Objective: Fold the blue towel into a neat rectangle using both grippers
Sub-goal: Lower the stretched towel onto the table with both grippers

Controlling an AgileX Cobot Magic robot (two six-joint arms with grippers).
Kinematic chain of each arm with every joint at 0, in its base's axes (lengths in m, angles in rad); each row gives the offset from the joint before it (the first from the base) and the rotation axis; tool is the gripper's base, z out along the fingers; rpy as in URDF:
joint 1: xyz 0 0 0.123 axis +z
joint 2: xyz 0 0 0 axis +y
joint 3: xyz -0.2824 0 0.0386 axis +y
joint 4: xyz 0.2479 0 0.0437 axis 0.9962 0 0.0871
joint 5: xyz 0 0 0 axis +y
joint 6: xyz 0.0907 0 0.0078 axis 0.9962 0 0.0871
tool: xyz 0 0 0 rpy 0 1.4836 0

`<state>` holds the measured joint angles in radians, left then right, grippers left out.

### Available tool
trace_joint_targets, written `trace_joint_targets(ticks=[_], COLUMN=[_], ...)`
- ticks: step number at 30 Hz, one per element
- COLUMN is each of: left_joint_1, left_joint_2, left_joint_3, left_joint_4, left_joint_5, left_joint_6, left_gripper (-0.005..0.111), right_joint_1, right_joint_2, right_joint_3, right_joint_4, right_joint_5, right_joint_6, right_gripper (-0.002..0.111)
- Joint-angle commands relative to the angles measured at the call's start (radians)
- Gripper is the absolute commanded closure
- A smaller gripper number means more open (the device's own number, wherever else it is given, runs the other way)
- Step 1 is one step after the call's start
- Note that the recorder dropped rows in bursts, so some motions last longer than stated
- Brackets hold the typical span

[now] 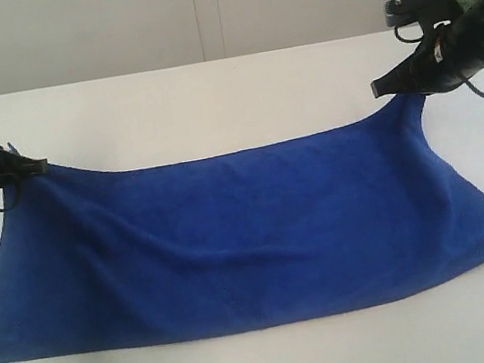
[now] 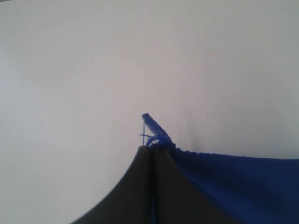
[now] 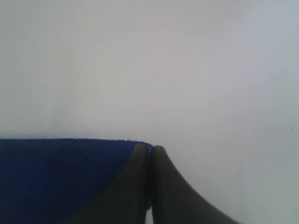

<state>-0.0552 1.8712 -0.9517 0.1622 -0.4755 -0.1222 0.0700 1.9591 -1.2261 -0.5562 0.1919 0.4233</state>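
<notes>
Blue towel (image 1: 242,237) lies lengthwise across the white tabletop (image 1: 210,94), taking up most of its width. Near long edge lies flat toward the table's near side. Far long edge is strung btwn the two grippers and dips a little mid-span.

Left gripper (image 1: 37,164) is by the table's left edge. Jaws are pressed flat together on the towel's far-left corner. In the wrist view (image 2: 150,148) only the dark tips show, w/ a thin blue line of cloth in the seam. The thread tag (image 2: 152,126) pokes out just past the tips. The arm behind it is cut off by the frame.

Right gripper (image 1: 379,86) is toward the table's far-right corner. Its jaws are closed the same way on the far-right corner of the towel, which is drawn up into a peak. The wrist view (image 3: 150,148) shows tips tight together w/ blue cloth (image 3: 56,177) running off one side. How much fabric sits inside the pinch can't be seen. Most of this arm is out of frame too.

Hard to judge:
- Whether the left corner is clear of the table or just grazing it.
- The towel's near-left corner, which runs to the picture's edge.
- The table's near edge, which isn't visible.
- Cloth texture, which is blurry in both wrist views.
</notes>
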Motion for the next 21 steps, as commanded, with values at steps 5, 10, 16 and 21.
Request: trace_joint_targets(ticks=[5,10,16,21], left_joint_1=[0.003,0.003,0.003,0.003], left_joint_2=[0.016,0.036,0.039,0.039], left_joint_3=[-0.005,-0.005,-0.005,-0.005], left_joint_4=[-0.057,-0.057,-0.057,-0.057], left_joint_5=[-0.052,-0.054,-0.062,-0.062], left_joint_6=[0.097,0.099,0.099,0.101], left_gripper=[0.107,0.107,0.107,0.105], right_joint_1=[-0.053,-0.059,-0.059,-0.059], right_joint_2=[0.005,0.018,0.04,0.04], right_joint_3=[-0.029,-0.029,-0.029,-0.029], right_joint_4=[-0.004,-0.004,-0.004,-0.004], right_joint_5=[-0.007,-0.026,-0.047,-0.048], right_joint_6=[-0.001,-0.003,-0.017,-0.026], right_gripper=[0.108,0.108,0.108,0.101])
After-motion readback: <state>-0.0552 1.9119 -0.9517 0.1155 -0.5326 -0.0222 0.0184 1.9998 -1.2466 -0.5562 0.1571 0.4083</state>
